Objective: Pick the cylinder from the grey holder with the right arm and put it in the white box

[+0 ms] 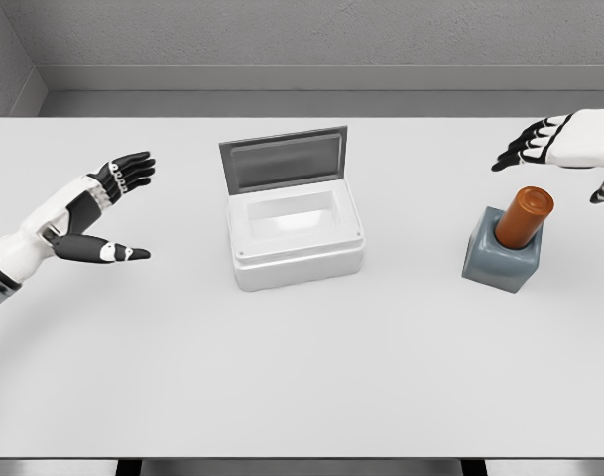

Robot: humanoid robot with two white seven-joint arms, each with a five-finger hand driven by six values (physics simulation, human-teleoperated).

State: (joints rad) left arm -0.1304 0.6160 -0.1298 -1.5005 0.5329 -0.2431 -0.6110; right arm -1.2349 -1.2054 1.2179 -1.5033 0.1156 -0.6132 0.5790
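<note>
An orange-brown cylinder [524, 215] stands tilted in a grey block holder [499, 260] on the right of the white table. My right hand [554, 159] hovers just above and behind the cylinder, fingers spread, holding nothing and not touching it. The white box [296, 238] sits in the middle of the table, its grey lid [283, 159] standing open at the back and its inside empty. At the left, my left hand [118, 208] rests open above the table, well away from the box.
The table's [302, 377] front edge runs along the bottom of the view. A grey wall rises behind the table's back edge.
</note>
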